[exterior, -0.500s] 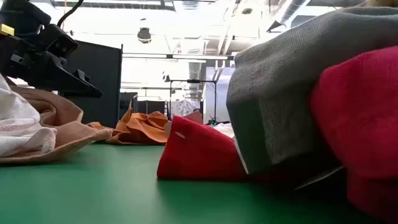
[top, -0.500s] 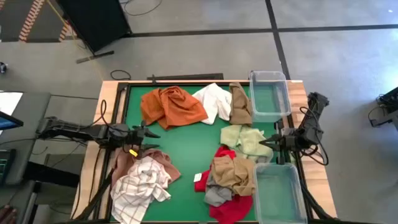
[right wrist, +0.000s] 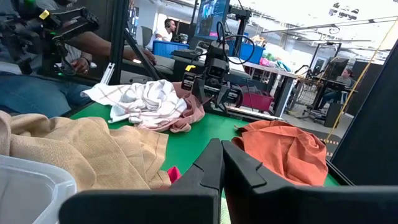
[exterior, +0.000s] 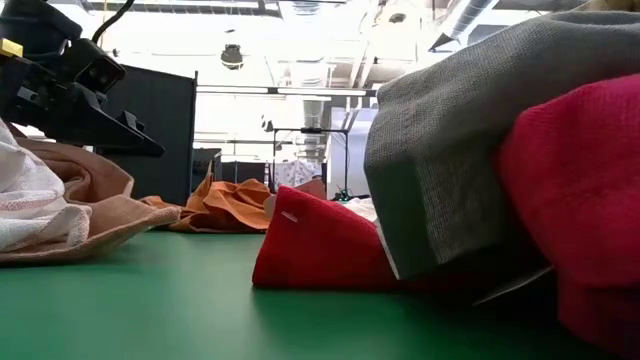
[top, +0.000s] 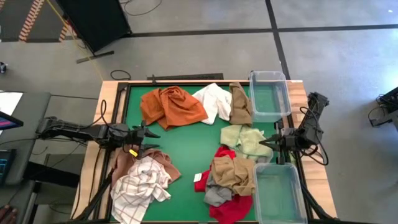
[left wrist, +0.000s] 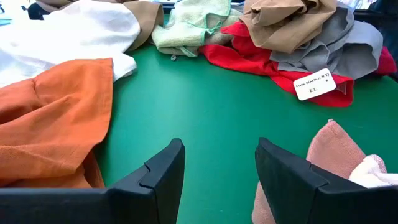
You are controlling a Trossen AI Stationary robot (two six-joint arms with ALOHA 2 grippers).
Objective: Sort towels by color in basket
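Observation:
Towels lie in loose heaps on the green table. A rust orange one (top: 171,106), a white one (top: 214,99) and a brown one (top: 240,104) lie at the far side. A pale green one (top: 244,140) lies at the right. A tan (top: 233,174), a grey (top: 217,194) and a red (top: 233,206) towel are piled at the near right. A white red-checked towel (top: 140,186) lies on a pinkish brown one (top: 163,163) at the near left. My left gripper (top: 150,140) is open and empty above the table (left wrist: 219,168), just beyond the checked heap. My right gripper (top: 261,142) is shut and empty (right wrist: 222,168), beside the pale green towel.
Two clear plastic bins stand along the right edge, one at the far right (top: 269,93) and one at the near right (top: 280,193). A white label (left wrist: 314,84) lies on the red towel. Bare green table (top: 186,146) lies between the heaps. People sit beyond the table's left edge (right wrist: 74,50).

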